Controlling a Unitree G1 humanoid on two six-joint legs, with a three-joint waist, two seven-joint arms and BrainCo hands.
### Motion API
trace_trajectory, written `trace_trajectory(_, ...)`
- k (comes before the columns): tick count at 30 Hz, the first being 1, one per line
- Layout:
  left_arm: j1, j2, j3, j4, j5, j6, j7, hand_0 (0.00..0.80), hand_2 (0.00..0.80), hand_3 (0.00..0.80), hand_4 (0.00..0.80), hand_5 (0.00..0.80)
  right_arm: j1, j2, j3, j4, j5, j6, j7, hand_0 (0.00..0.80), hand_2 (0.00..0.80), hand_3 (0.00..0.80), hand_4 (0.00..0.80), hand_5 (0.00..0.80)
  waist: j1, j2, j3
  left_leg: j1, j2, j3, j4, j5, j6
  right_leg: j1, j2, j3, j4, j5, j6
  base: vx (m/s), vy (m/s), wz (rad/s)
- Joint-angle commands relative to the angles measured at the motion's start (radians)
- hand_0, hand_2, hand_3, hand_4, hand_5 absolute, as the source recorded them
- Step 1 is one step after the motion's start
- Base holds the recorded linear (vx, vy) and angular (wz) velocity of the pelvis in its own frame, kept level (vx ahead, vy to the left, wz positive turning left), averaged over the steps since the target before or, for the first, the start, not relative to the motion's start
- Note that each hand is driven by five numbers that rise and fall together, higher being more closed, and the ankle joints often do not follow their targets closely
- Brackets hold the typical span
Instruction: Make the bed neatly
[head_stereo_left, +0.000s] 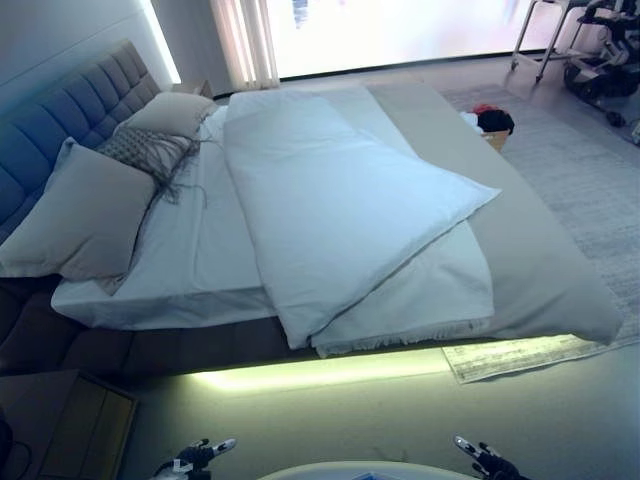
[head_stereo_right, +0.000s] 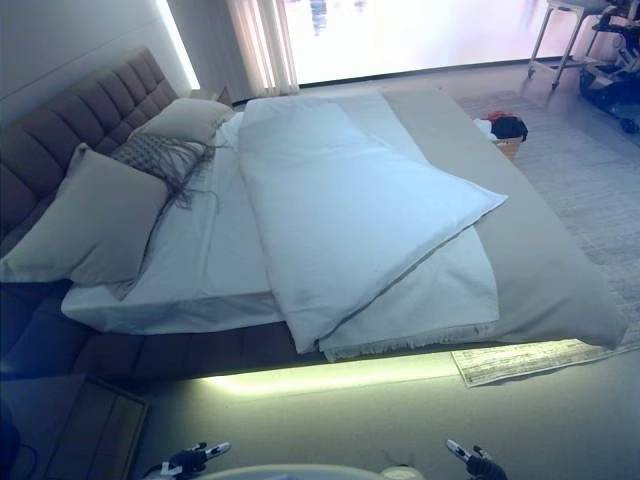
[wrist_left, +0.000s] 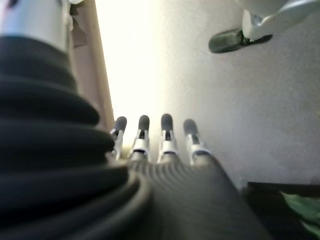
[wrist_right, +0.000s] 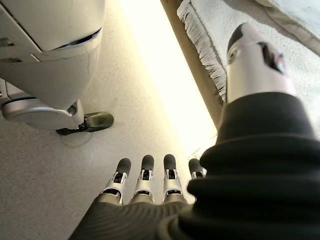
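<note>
A bed with a grey padded headboard lies ahead. A white duvet lies crooked across the middle, one corner folded over toward the right. A fringed white blanket lies under it, over a beige cover. Two beige pillows and a grey fringed cushion rest at the headboard. My left hand and right hand hang low at the bottom edge, away from the bed. Both are open and empty, with straight fingers over the floor.
A wooden nightstand stands at the lower left. A lit strip glows under the bed's near side. A basket with clothes sits beyond the bed. A patterned rug lies on the right. A wheeled stand is at the far right.
</note>
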Motion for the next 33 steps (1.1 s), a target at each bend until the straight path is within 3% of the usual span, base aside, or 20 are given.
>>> trace_trajectory(1, -0.043, -0.008, 0.051, 0.047, -0.102, -0.003, -0.030, 0.000, 0.000, 0.000, 0.000, 0.000, -0.083, 0.041, 0.012, 0.060, -0.010, 0.037, -0.004, 0.000, 0.000, 0.000, 0.000, 0.000, -0.008, -0.046, 0.016, -0.023, -0.108, 0.034, 0.028, -0.056, 0.085, 0.011, 0.032, 0.025, 0.014, -0.048, 0.004, 0.000, 0.000, 0.00)
trace_trajectory(10, -0.037, -0.028, 0.113, 0.065, -0.260, 0.000, -0.108, 0.000, 0.000, 0.000, 0.000, 0.000, -0.090, 0.062, 0.005, 0.067, 0.041, 0.043, -0.031, 0.000, 0.000, 0.000, 0.000, 0.000, 0.005, -0.056, 0.010, -0.015, -0.109, 0.029, 0.021, -0.055, 0.083, 0.021, 0.030, 0.013, 0.010, -0.046, 0.002, 0.000, 0.000, 0.00)
trace_trajectory(17, -0.040, -0.020, 0.116, 0.060, -0.266, -0.020, -0.074, 0.000, 0.000, 0.000, 0.000, 0.000, -0.092, 0.063, -0.001, 0.068, 0.050, 0.028, -0.052, 0.000, 0.000, 0.000, 0.000, 0.000, 0.002, -0.052, 0.007, -0.014, -0.108, 0.030, 0.018, -0.053, 0.083, 0.020, 0.032, 0.015, 0.010, -0.047, 0.001, 0.000, 0.000, 0.00)
trace_trajectory(26, -0.048, -0.027, 0.147, 0.043, -0.396, -0.048, -0.083, 0.000, 0.000, 0.000, 0.000, 0.000, -0.096, 0.063, -0.006, 0.065, 0.041, 0.002, -0.078, 0.000, 0.000, 0.000, 0.000, 0.000, 0.004, -0.051, 0.009, -0.012, -0.106, 0.032, 0.021, -0.054, 0.082, 0.023, 0.031, 0.016, 0.010, -0.048, 0.000, 0.000, 0.000, 0.00)
trace_trajectory(33, -0.055, -0.031, 0.127, 0.038, -0.324, -0.061, -0.077, 0.000, 0.000, 0.000, 0.000, 0.000, -0.098, 0.065, -0.003, 0.065, 0.032, -0.023, -0.138, 0.000, 0.000, 0.000, 0.000, 0.000, 0.001, -0.051, 0.014, -0.012, -0.105, 0.036, 0.024, -0.056, 0.083, 0.023, 0.033, 0.017, 0.012, -0.049, -0.001, 0.000, 0.000, 0.00)
